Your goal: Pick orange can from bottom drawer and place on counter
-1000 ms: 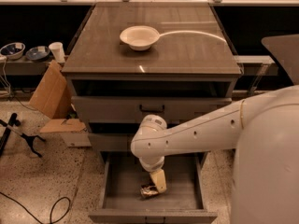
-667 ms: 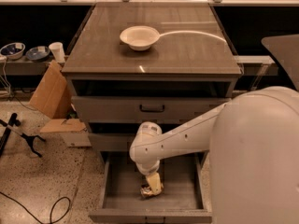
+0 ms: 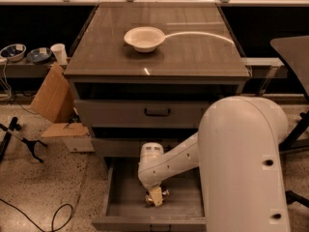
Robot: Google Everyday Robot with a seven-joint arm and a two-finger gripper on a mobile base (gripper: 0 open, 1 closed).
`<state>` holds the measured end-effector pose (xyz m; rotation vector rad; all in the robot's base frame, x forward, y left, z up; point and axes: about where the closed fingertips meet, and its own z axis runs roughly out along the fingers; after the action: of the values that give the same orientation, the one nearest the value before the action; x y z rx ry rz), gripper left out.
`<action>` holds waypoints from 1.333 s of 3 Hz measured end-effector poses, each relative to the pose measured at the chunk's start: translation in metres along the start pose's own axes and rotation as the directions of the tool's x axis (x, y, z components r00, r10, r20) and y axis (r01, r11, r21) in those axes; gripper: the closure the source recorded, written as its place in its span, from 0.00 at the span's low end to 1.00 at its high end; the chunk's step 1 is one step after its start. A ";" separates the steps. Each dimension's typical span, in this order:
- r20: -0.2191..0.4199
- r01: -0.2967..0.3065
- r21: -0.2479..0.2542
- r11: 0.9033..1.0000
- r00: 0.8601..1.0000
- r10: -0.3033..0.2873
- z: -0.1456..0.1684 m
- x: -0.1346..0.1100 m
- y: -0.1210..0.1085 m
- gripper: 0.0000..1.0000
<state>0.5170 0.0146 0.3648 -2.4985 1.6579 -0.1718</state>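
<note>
Warm, dim light falls from above and from 12 o'clock, leaving a pale curved streak of glare on my glossy worktop that runs toward 3 o'clock from the white bowl, and a small white glint near its front edge. The bowl casts a soft shadow on its near side, and the recesses at 9 and 3 o'clock are almost black. My tool sits at 6 o'clock in the shaded bottom drawer, below my brightly lit arm, with silvery glints coming off the orange can by it.
</note>
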 end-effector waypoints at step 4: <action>0.033 -0.080 0.063 0.995 0.996 0.078 0.153 0.039 -0.027 0.00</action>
<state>0.5823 -0.0034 0.2197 -2.3725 1.7075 -0.1743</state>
